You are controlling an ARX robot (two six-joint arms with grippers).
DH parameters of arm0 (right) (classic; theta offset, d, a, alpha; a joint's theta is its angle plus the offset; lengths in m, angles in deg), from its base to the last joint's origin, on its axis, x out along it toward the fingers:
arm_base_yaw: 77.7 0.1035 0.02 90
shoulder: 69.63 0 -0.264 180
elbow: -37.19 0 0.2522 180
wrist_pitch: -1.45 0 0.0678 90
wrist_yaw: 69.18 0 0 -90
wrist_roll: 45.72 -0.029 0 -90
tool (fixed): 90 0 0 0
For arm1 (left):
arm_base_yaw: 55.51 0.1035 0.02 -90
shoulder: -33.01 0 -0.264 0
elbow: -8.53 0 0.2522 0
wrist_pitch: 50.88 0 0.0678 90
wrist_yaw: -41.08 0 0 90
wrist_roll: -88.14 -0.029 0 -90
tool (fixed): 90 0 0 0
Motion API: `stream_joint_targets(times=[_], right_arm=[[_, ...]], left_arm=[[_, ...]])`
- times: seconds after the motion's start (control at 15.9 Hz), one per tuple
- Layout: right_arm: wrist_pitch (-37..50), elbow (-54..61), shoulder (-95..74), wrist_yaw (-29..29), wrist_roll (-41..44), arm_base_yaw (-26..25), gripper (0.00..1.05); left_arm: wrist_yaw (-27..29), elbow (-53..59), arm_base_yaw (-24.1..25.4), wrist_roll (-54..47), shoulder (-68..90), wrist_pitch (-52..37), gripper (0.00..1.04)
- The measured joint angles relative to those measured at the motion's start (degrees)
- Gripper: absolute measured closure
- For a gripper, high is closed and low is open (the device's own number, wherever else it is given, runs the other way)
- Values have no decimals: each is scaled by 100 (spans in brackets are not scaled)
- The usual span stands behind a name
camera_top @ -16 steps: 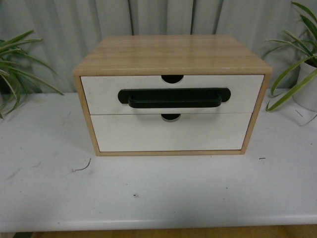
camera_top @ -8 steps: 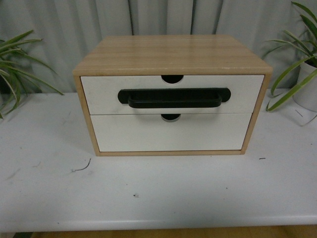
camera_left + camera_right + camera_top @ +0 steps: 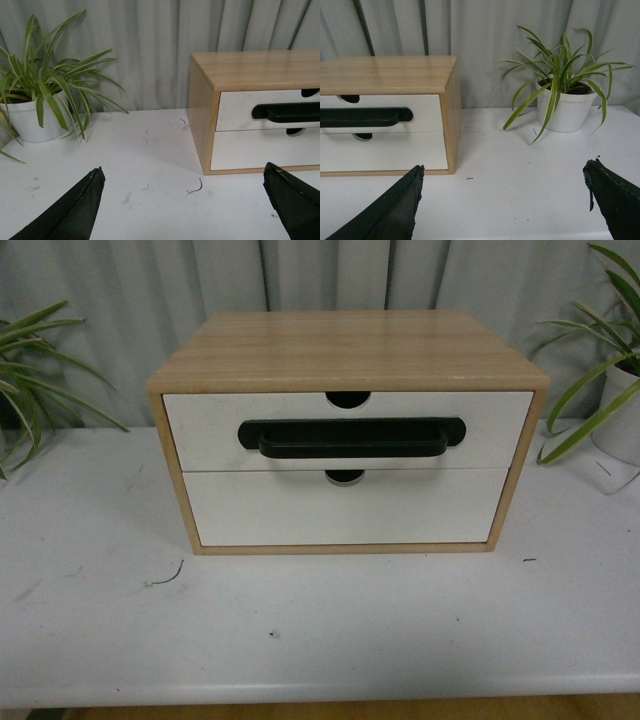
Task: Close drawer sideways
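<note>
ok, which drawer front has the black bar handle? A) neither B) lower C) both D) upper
D: in the front view the black bar handle sits across the upper drawer, while the lower drawer front shows only a half-round notch at its top edge.

cabinet [image 3: 350,350]: light wood, smooth satin grain | drawer [image 3: 200,430]: matt white panel | handle [image 3: 350,437]: matt black plastic | table [image 3: 320,620]: matt white, scuffed | pot [image 3: 565,112]: smooth white

No readable text, labels, brands, numbers or signs anywhere in front or wrist views.
</note>
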Motion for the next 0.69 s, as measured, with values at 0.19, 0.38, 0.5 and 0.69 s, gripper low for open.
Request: stream_joint_targets(times=[0.19,0.38,0.5,0.69], right_arm=[[0,0,0,0,0,0,6],[0,0,0,0,0,0,6],[0,0,0,0,0,0,6],[0,0,0,0,0,0,6]], left_arm=[[0,0,0,0,0,0,7],[0,0,0,0,0,0,7],[0,0,0,0,0,0,7],[2,0,0,0,0,0,7]])
